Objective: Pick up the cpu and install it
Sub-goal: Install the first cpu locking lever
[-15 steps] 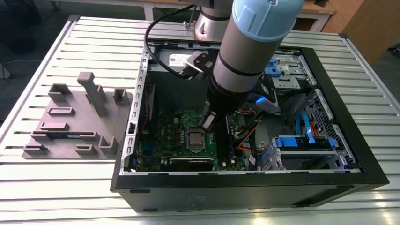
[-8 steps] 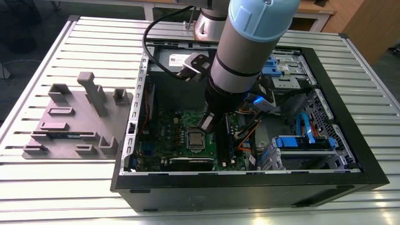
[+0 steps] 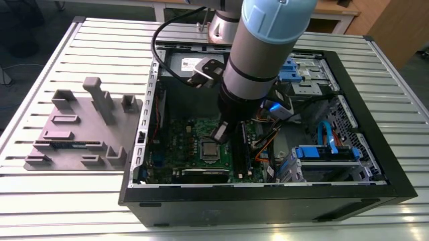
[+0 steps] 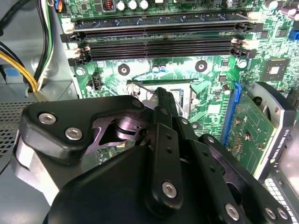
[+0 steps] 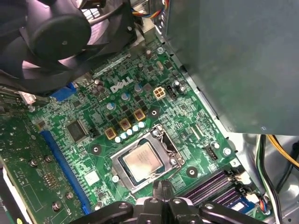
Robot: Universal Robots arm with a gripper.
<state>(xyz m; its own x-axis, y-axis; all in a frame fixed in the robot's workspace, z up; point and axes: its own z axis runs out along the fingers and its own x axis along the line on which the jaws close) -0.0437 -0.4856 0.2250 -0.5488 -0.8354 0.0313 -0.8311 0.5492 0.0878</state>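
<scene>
While the arm is hovering inside the open computer case (image 3: 268, 193), its gripper (image 3: 220, 133) is hanging just above the green motherboard (image 3: 176, 143), close to the processor socket. The case is lying on its side on a slatted metal table (image 3: 67, 201). A grey fixture block (image 3: 74, 135) is sitting beside it, on the exterior view's left.

The cpu (image 3: 210, 149) is lying flat inside the socket, silver top facing up, and nothing is touching it. In the first wrist view the cpu (image 5: 141, 162) is sitting square within the metal socket frame (image 5: 174, 150), with the motherboard (image 5: 187, 116) spreading around it and a black fan (image 5: 60, 32) looming nearby. The gripper (image 5: 162, 185) is poised just beside the socket's edge. Its fingers appear to be pressing together and holding nothing, though the tips are partly hidden behind the gripper's own body.

In the second wrist view the gripper (image 4: 163, 95) is pointing at the socket, with long black memory slots (image 4: 159, 32) lying beyond it.
</scene>
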